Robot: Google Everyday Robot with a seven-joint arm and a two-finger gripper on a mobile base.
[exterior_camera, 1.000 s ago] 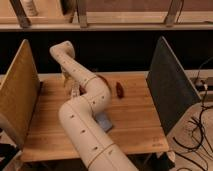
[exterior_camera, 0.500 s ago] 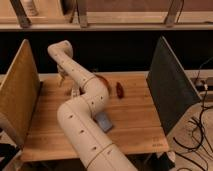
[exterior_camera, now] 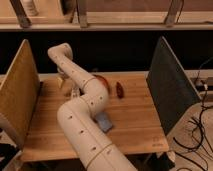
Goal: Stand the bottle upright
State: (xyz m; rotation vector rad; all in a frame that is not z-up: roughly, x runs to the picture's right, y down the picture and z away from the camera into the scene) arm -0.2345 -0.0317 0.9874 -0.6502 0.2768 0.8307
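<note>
Since the earlier frames only the arm [exterior_camera: 82, 125] has been shifted, its upper bend now being set slightly lower over the back-left part of the counter [exterior_camera: 135, 125]; the things on the counter are found where they were.

The wooden counter is flanked by a tan panel [exterior_camera: 17, 95] along its left edge and a dark grey panel [exterior_camera: 170, 90] along its right edge. The white arm is stretched from the front edge to a bend near the middle of the counter, and from there toward the back-left corner. An orange bowl [exterior_camera: 102, 80] is seen near the back edge, partly hidden behind the arm. A blue object [exterior_camera: 104, 122] is laid flat near the centre, touching the arm's outline. The bottle [exterior_camera: 61, 82] is seen as a pale cream shape near the back-left corner, just beside the arm; whether it lies flat or is tilted cannot be told. A small dark red object [exterior_camera: 120, 90] is placed to the right of the bowl, apart from it. The claw [exterior_camera: 73, 92] is held low beside the bottle, largely hidden by the arm, with its fingers spread wide and nothing seen gripped; whether the bottle is touched cannot be told.
</note>
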